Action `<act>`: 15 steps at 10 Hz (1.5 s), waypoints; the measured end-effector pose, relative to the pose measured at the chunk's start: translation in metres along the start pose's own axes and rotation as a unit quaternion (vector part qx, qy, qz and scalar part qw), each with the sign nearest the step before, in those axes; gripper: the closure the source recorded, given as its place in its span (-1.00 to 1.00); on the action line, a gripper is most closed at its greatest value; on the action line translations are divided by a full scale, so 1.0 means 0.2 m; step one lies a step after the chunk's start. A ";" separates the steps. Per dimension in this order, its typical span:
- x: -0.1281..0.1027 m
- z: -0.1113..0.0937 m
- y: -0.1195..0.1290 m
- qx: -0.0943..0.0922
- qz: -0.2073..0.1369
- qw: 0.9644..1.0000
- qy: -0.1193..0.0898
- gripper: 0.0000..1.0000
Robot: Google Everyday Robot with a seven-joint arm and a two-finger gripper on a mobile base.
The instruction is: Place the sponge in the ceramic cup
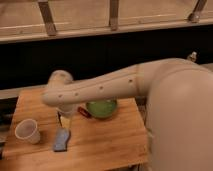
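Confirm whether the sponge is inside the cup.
No, the sponge lies flat on the table beside the cup, with the gripper well above it.
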 end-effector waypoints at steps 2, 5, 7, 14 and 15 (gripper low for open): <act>0.01 -0.01 -0.02 0.095 0.059 0.990 0.088 -0.60; -0.01 -0.09 -0.05 0.201 0.110 0.965 0.128 -0.60; 0.00 -0.06 -0.04 0.186 0.109 0.970 0.112 -0.60; -0.06 0.07 0.18 -0.118 0.174 0.978 -0.003 -0.60; -0.08 0.06 0.21 -0.123 0.172 0.977 -0.007 -0.60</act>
